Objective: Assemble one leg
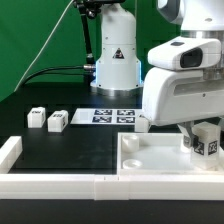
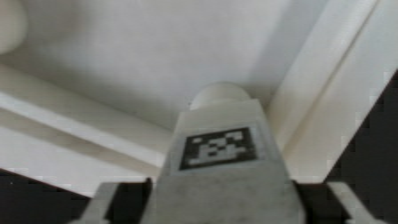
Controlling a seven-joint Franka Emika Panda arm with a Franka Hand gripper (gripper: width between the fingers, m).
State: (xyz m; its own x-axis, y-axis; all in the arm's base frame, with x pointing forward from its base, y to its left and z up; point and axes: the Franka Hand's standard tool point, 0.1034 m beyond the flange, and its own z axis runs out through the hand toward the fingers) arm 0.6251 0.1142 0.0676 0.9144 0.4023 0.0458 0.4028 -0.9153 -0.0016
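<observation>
Gripper (image 1: pixel 205 140) closed on the leg (image 1: pixel 205 141), a small white block with black-and-white tags, holding it just above the large white panel (image 1: pixel 160 160) at the exterior view's right. In the wrist view the leg (image 2: pixel 221 140) sticks out from between the dark fingers (image 2: pixel 121 203), one tag facing the camera, its far end tapering to a rounded tip over the panel's (image 2: pixel 143 60) pale surface near a raised rim. Whether the tip touches the panel cannot be told. On the black table (image 1: pixel 60 95), toward the exterior view's left, two more tagged blocks (image 1: pixel 47 119) lie side by side, and the marker board (image 1: pixel 112 116) lies flat behind the panel
</observation>
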